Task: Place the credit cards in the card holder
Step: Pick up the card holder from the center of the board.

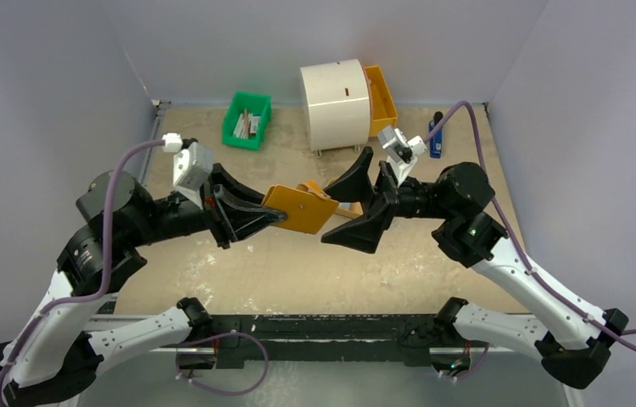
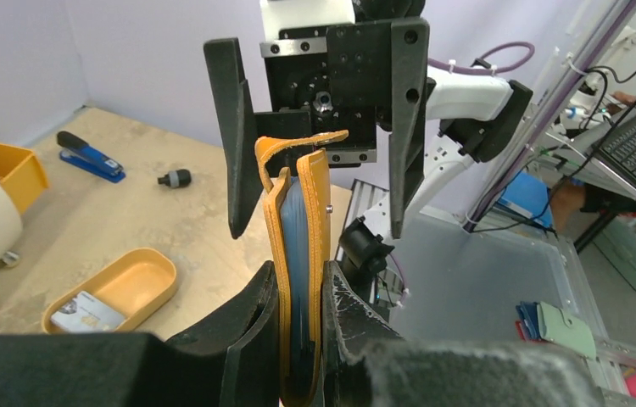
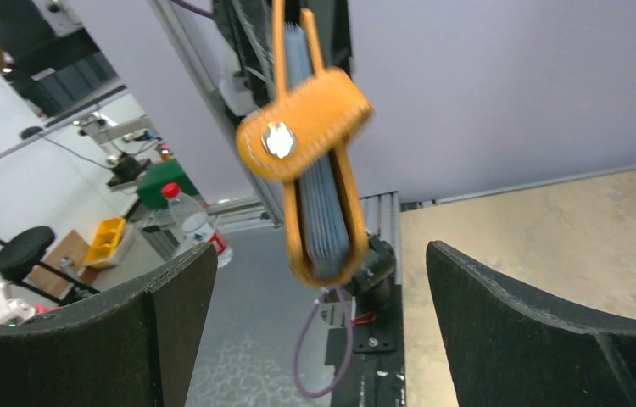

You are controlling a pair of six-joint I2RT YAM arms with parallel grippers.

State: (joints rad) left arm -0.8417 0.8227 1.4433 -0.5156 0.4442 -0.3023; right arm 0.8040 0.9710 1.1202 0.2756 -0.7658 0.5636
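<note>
My left gripper [image 1: 274,217] is shut on the orange-tan card holder [image 1: 302,208] and holds it above the table; in the left wrist view [image 2: 302,284] it clamps the holder [image 2: 279,246] on edge. The holder's blue-grey inside [image 3: 323,212] shows, and its snap strap [image 3: 306,119] folds over the top. My right gripper [image 1: 342,208] is open, with its fingertips on either side of the holder's free end [image 3: 321,250] and not touching it. One pale credit card [image 2: 86,312] lies in the oval orange tray [image 2: 141,275] on the table. I cannot tell whether cards are inside the holder.
A green bin [image 1: 247,119] with sticks and papers stands at the back left. A white cylinder [image 1: 336,103] with a long orange drawer [image 1: 381,97] stands at the back centre. A blue stapler [image 1: 436,136] and a small black part [image 2: 175,178] lie at the back right.
</note>
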